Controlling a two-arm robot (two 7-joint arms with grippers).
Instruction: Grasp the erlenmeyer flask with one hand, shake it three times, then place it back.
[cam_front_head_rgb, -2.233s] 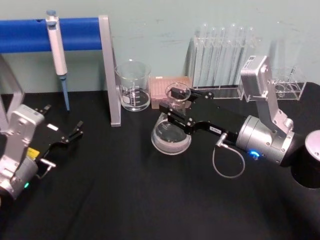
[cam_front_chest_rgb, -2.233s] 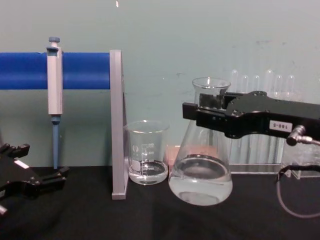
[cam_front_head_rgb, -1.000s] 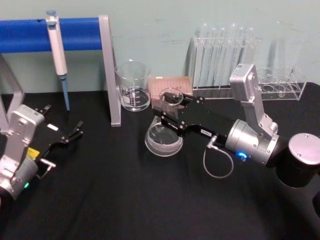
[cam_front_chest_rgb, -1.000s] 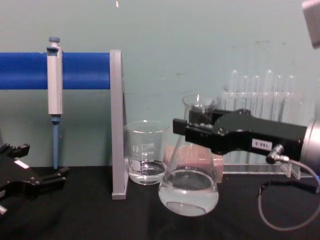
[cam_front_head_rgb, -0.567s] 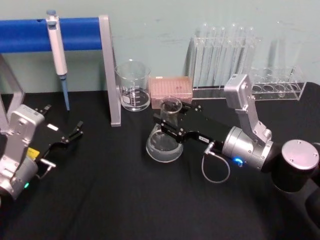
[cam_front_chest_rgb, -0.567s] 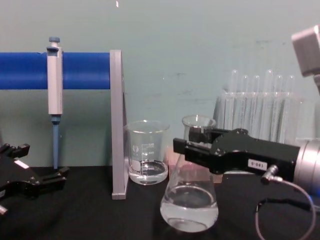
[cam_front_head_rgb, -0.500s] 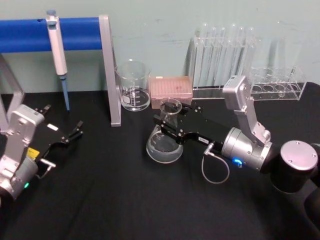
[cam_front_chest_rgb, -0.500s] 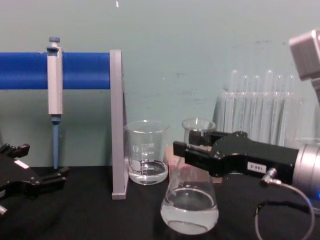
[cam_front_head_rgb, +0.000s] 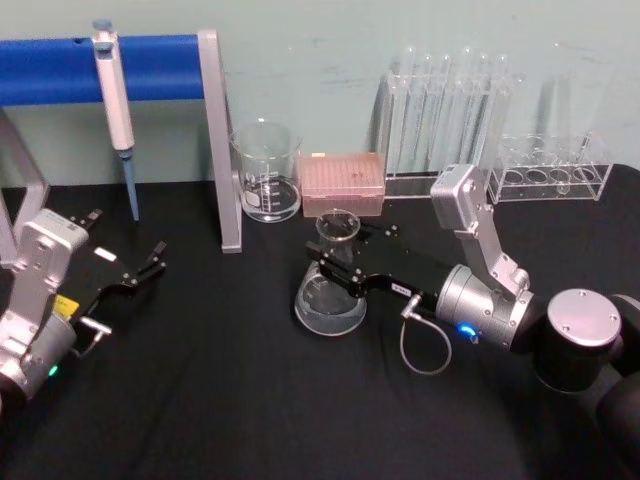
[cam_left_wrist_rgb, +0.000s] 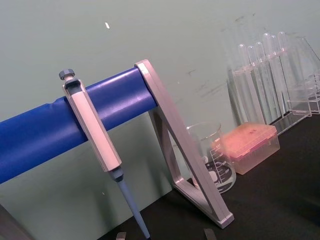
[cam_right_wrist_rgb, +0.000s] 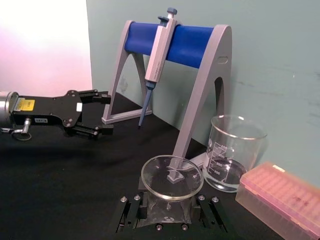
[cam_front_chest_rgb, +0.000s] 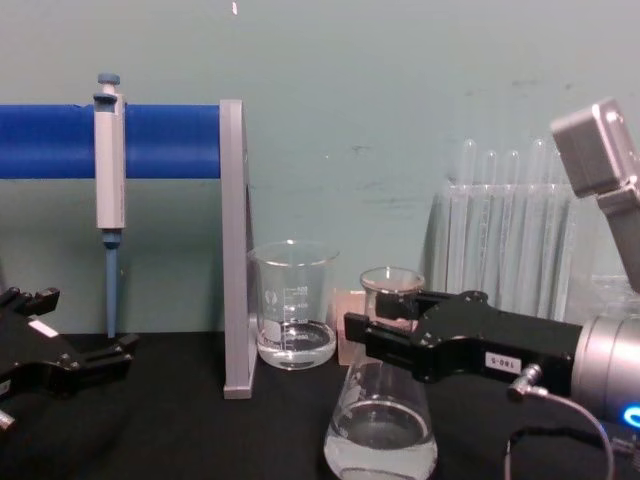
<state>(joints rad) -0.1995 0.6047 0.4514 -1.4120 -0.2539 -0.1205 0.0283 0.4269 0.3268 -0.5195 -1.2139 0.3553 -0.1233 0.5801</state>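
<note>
Head view: right gripper (cam_front_head_rgb: 338, 265) jaws clamp erlenmeyer flask (cam_front_head_rgb: 331, 290) neck; beaker (cam_front_head_rgb: 267, 172), pink tip box (cam_front_head_rgb: 344, 184) behind.

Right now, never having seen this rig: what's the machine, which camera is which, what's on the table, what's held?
It is a two-armed robot. Four cameras: head looking down, chest looking across, one on each wrist. The right claw is shut on the neck of the erlenmeyer flask, which holds clear liquid and is upright, low at the black table. The left claw rests open and idle at the left. Behind stand a beaker, a pink tip box, test tube racks and a pipette hanging on a blue stand.
</note>
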